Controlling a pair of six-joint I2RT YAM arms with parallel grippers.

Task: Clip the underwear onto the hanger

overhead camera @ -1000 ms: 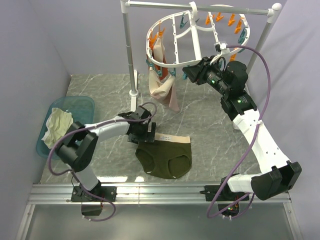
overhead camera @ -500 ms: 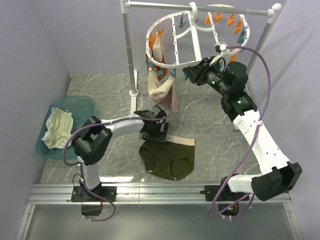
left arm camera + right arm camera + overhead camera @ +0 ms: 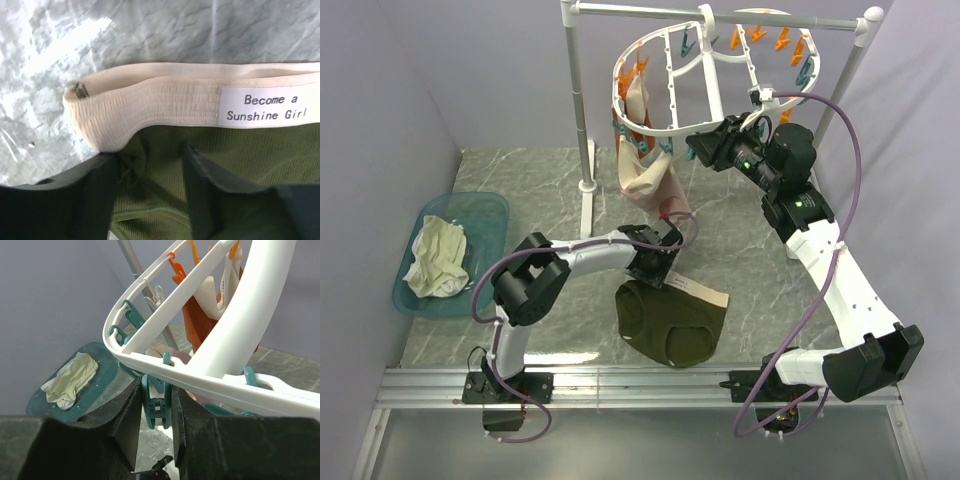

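**Underwear about to be gripped on the table, a clip held ready above**

The step in hand looks like the pick-up. The left gripper is down on the table, closing on the olive cloth of the underwear just under its beige waistband, near the left corner and beside the white label. The garment lies flat, well below the hanger.

Up at the hanger's near rim, the right gripper pinches a teal clothespin between its fingers.

The next move, as I judge it, calls for lifting the waistband corner to that pin without letting the cloth slip. The pin must be squeezed wide enough to take the thick folded band. The hanging clothes are close beside, so the lift needs a path that avoids them.

By count:
- one pair of underwear
- one hanger, on one pole stand
- two garments already pinned, one pinkish-beige and one rust-red
- one teal basin holding one cream cloth
- many orange and teal pins, too crowded to count firmly
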